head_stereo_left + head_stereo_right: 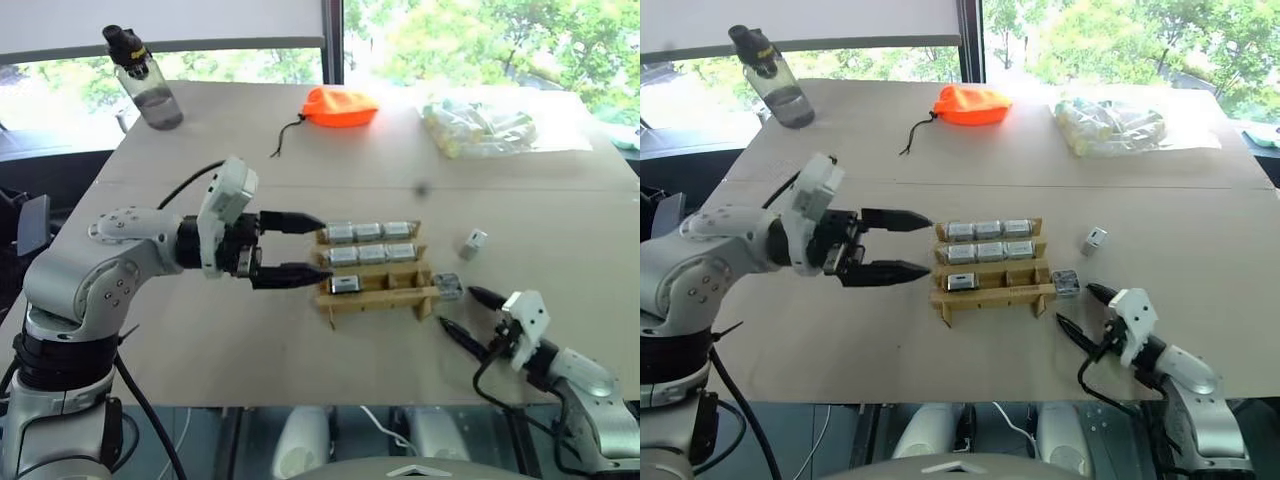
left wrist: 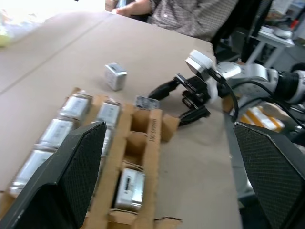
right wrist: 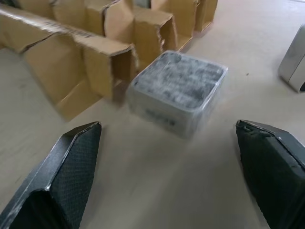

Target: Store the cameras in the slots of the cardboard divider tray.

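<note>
— Matt tan cardboard on that divider tray [image 1: 372, 295], rough torn edges.
— Cameras [image 1: 371, 232] look like brushed silver metal; the loose camera [image 3: 177, 90] has a dull, mottled grey top.
— Fingers [image 3: 66, 176]: black, finely textured. The surface [image 1: 250, 350] is matt.

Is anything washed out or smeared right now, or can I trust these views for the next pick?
Left eye view: the windows behind the table are blown out, and glare whitens the clear packets. Right wrist view: the loose camera beside the cardboard divider tray is motion-smeared. Left wrist view: sharper.
</note>
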